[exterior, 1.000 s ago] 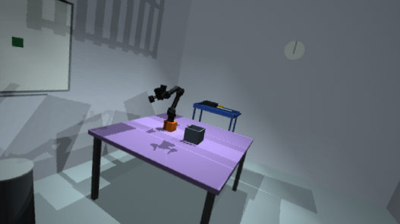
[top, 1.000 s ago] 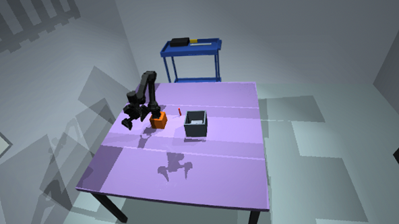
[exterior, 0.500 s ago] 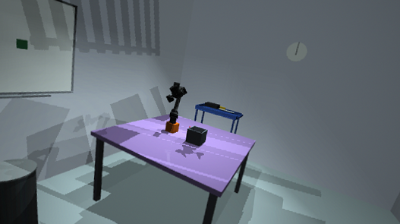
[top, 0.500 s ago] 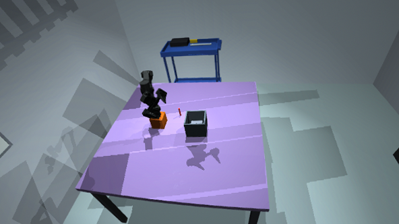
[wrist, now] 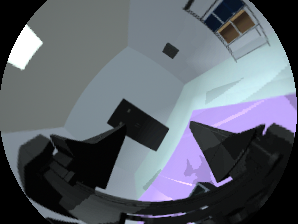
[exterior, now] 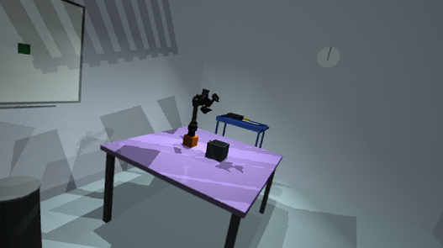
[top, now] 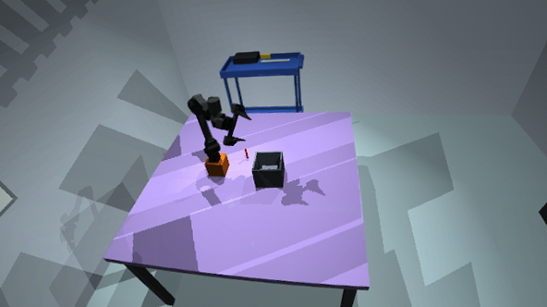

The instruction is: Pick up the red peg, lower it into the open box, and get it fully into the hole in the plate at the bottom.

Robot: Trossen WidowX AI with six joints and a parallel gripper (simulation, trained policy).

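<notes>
The red peg (top: 247, 153) stands nearly upright on the table, left of the box and slightly behind it; only a tiny red bit of it shows in the exterior view. The dark grey open box (top: 268, 179) (exterior: 216, 151) stands on the table. A pale plate (top: 269, 168) shows at its bottom; the hole cannot be made out. My gripper (top: 247, 130) (wrist: 158, 126) is wide open and empty, raised well above the table, with its fingers pointing sideways to the right in the top view. The peg is not visible in the wrist view.
The arm stands on an orange block (top: 217, 167) (exterior: 190, 140) left of the box on the purple table (top: 277, 237) (exterior: 198, 174). A blue cart (top: 263, 72) (exterior: 243, 123) stands behind the table, with a black case (top: 246, 57) on it.
</notes>
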